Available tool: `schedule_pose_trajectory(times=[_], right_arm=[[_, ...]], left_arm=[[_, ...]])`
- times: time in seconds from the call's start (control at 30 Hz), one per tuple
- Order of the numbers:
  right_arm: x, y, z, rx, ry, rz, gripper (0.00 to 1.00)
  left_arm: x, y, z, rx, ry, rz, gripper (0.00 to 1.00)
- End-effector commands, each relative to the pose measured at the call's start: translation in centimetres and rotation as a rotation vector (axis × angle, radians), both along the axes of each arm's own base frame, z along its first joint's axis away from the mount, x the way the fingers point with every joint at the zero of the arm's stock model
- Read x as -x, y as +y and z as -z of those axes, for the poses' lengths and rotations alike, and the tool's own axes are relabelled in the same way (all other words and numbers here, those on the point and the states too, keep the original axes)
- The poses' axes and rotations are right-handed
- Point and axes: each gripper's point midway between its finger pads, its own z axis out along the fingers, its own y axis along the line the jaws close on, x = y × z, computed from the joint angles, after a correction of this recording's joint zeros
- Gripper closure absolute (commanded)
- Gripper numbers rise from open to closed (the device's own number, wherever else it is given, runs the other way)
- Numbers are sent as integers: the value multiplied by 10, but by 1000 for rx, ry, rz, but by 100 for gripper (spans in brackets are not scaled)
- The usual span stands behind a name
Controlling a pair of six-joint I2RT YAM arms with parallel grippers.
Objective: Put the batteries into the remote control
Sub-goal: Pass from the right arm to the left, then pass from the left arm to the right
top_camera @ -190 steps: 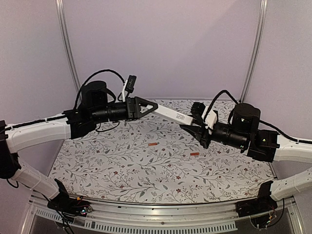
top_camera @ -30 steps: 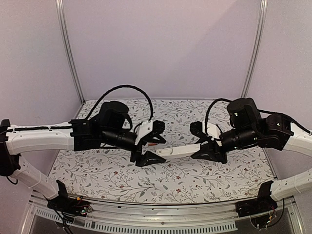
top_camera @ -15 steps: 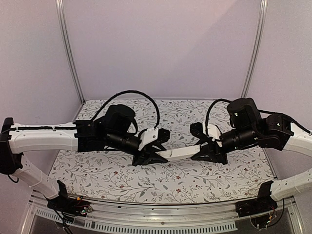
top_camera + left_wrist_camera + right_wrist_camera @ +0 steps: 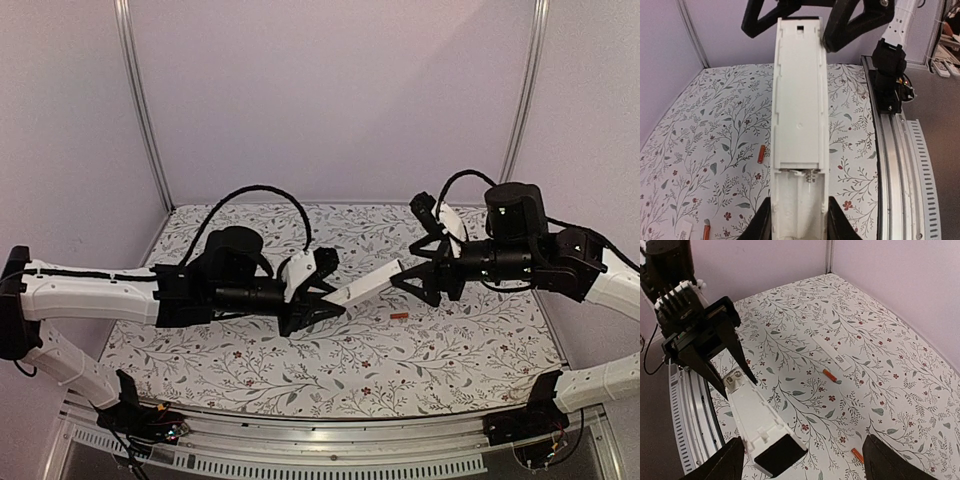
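The remote control (image 4: 362, 288) is a slim white bar held in the air between the arms, tilted up to the right. My left gripper (image 4: 328, 303) is shut on its lower end (image 4: 800, 100), where the battery compartment (image 4: 799, 205) lies open with a spring showing. My right gripper (image 4: 405, 275) stands open around the remote's dark far end (image 4: 780, 452), its fingers (image 4: 732, 460) apart from it. Two orange-red batteries lie on the table: one (image 4: 829, 374) near a white strip, the other (image 4: 857, 455) close to the right gripper. The top view shows only one battery (image 4: 400, 316).
A white strip with a small label (image 4: 832, 352), seemingly the battery cover, lies flat on the floral table (image 4: 250, 370) beyond the batteries. A metal rail (image 4: 900, 150) runs along the table's near edge. Purple walls (image 4: 330, 100) close in the back and sides.
My right gripper has opened, let go of the remote and drawn back to the right. The left gripper now holds the remote alone, its free end raised. A battery has come into view beneath.
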Motion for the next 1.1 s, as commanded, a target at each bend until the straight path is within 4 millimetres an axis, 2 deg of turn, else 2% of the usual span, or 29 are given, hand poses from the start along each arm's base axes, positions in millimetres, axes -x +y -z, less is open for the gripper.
schedule_pose_trajectory(times=[0.0, 0.03, 0.13, 0.23, 0.37, 0.47, 0.67, 0.87, 0.97, 1.07], right_arm=[[-41, -15, -28, -151, 69, 242, 6], [-49, -18, -33, -194, 94, 290, 2], [-68, -30, -44, -271, 122, 422, 1], [-85, -38, -43, -306, 140, 546, 1], [-94, -34, -40, -343, 137, 565, 1], [-96, -20, -30, -342, 214, 525, 1], [-98, 1, -19, -386, 359, 467, 1], [-92, 29, -15, -408, 487, 295, 1], [-97, 33, -14, -431, 534, 289, 1], [-100, 39, -9, -438, 583, 276, 13]], left_arm=[[-40, 6, -31, 144, -1, -269, 100], [-50, 10, -32, 151, -3, -339, 100], [-74, 20, -31, 173, 17, -501, 100], [-85, 22, -32, 220, 32, -576, 100], [-98, 26, -26, 227, 41, -673, 100], [-102, 29, -26, 242, 29, -728, 100], [-92, 16, -27, 231, -27, -712, 100], [-78, -1, -29, 224, -56, -654, 100], [-72, -7, -29, 222, -65, -636, 100], [-69, -12, -30, 215, -80, -629, 100]])
